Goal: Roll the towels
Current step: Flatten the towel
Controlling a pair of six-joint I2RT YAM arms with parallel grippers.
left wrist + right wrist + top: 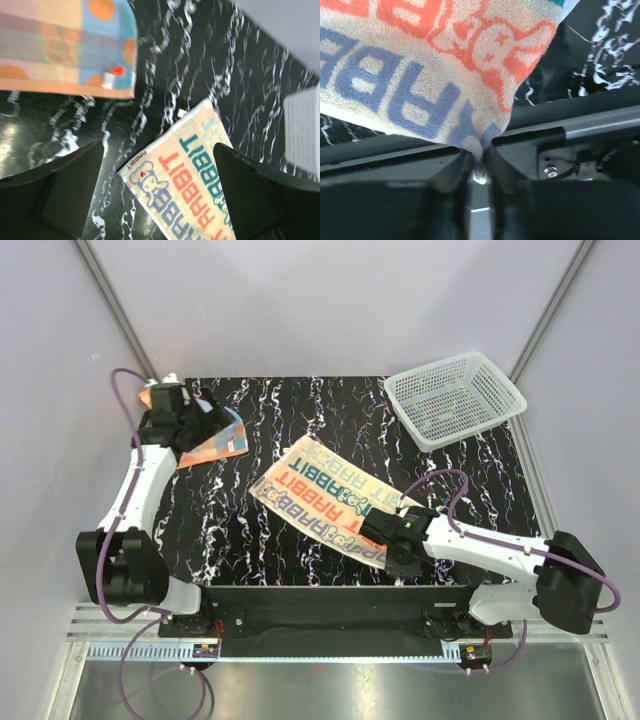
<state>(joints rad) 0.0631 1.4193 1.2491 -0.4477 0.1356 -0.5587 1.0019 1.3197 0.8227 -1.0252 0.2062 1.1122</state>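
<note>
My right gripper (479,162) pinches the near corner of the cream terry towel with teal, orange and blue "RABBIT" lettering (420,65), its black fingers (452,177) pressed nearly together on the pile. The cloth fans out from that pinch at the table's near edge. My left gripper (160,192) hangs with its fingers (65,185) spread wide and nothing between them, just beside the orange patchwork towel with blue and yellow patches and dots (65,45).

Under both cloths is a glossy black tabletop with white marble veins (280,420), shut in by pale plain walls (330,300) with slanted aluminium struts (115,300) in the far corners. A white plastic mesh basket (455,400) sits on the far right corner.

The cream terry towel (320,500) lies flat mid-table, its long axis running diagonally from far left to near right, the lettering along that axis. The orange patchwork towel (218,443) lies in the far left corner, partly hidden by my arm, so I cannot tell its long axis
</note>
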